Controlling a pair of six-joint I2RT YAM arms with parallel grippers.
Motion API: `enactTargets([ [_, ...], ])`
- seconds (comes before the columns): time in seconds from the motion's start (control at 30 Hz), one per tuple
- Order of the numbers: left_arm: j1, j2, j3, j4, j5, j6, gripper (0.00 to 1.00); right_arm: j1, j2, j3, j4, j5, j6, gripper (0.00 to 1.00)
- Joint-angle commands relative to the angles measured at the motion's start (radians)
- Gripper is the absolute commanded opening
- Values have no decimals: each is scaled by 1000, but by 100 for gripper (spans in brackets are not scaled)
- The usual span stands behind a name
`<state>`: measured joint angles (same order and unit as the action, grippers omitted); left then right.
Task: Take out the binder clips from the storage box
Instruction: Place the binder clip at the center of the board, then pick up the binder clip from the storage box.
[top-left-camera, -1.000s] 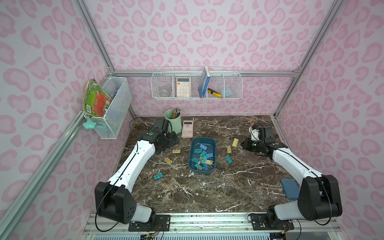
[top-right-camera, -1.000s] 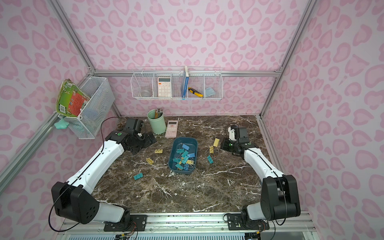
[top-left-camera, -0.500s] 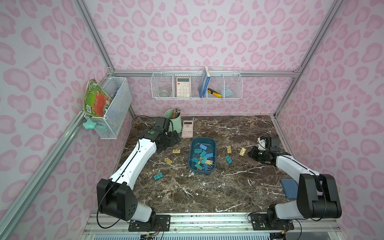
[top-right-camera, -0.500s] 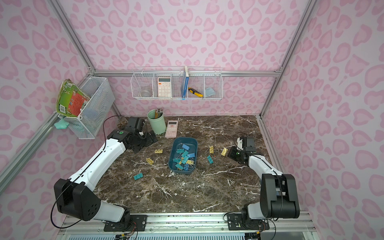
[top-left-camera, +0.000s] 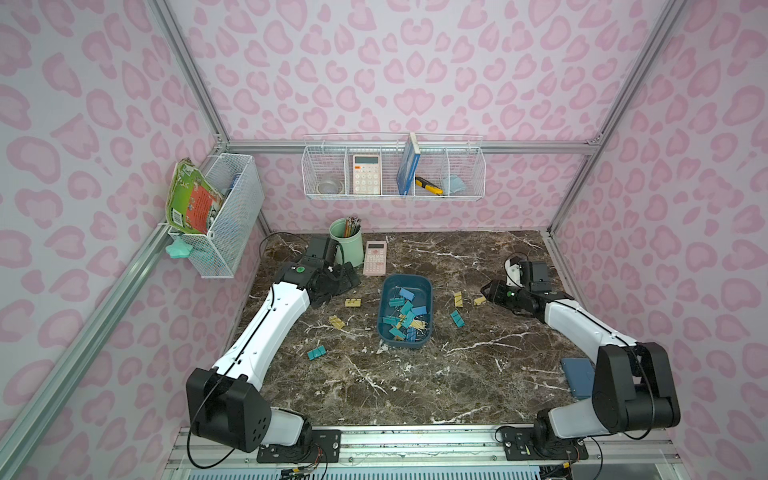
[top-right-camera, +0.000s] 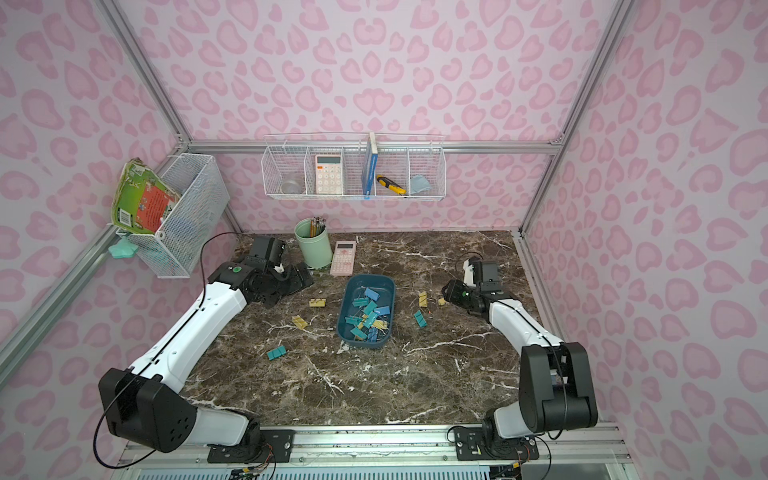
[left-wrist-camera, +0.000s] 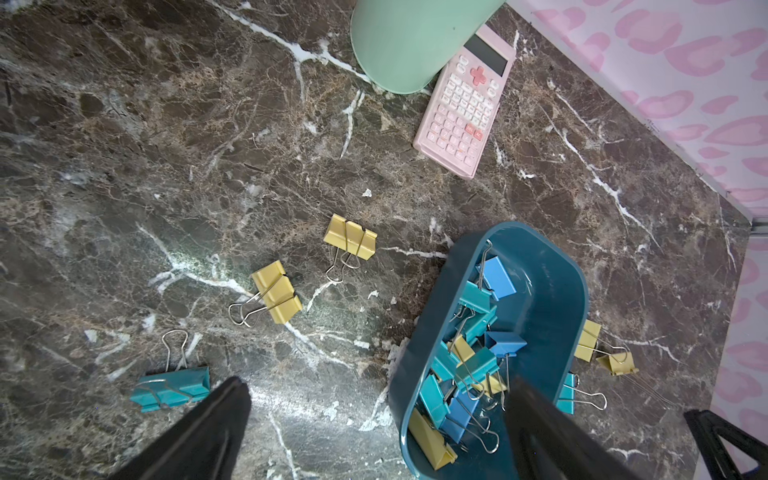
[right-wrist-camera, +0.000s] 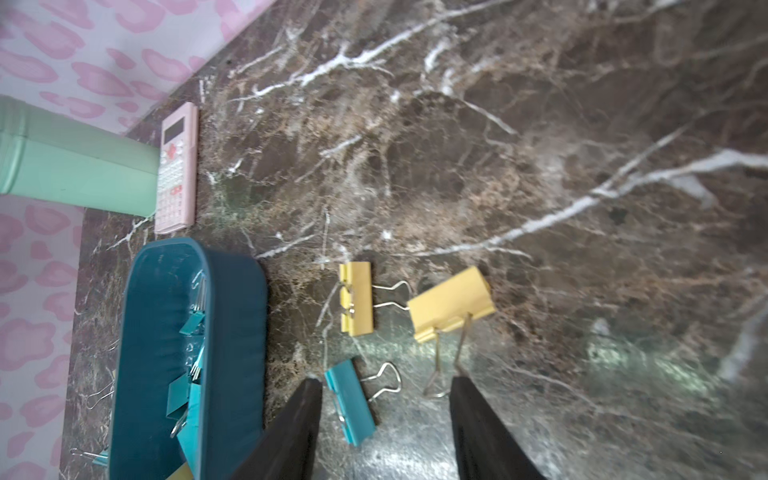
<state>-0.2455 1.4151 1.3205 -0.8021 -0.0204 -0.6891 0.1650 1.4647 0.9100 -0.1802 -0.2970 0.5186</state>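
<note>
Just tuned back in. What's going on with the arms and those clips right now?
The right arm is gathering binder clips into the storage box. Six still lie out on the table, three on either side of the box, but most are already inside. The right gripper is open, low over the table, with a yellow clip lying at its fingertips, not gripped. The left gripper is open and empty, back near the green cup.
</note>
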Motion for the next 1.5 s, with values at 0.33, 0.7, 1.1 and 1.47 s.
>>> enactTargets([
  [0.33,-12,-48,-50,9,38,16,99,426,186,231,-86,42,69,49],
  [0.7,-11,-198,-151,7,24,52,99,568,375,321,-58,-17,179,43],
  [1.1,-11,-290,-198,-31,2,76,99,582,467,366,-85,-16,241,26],
  [1.47,-11,-287,-192,-28,10,80,99,574,394,358,-44,-13,238,0],
])
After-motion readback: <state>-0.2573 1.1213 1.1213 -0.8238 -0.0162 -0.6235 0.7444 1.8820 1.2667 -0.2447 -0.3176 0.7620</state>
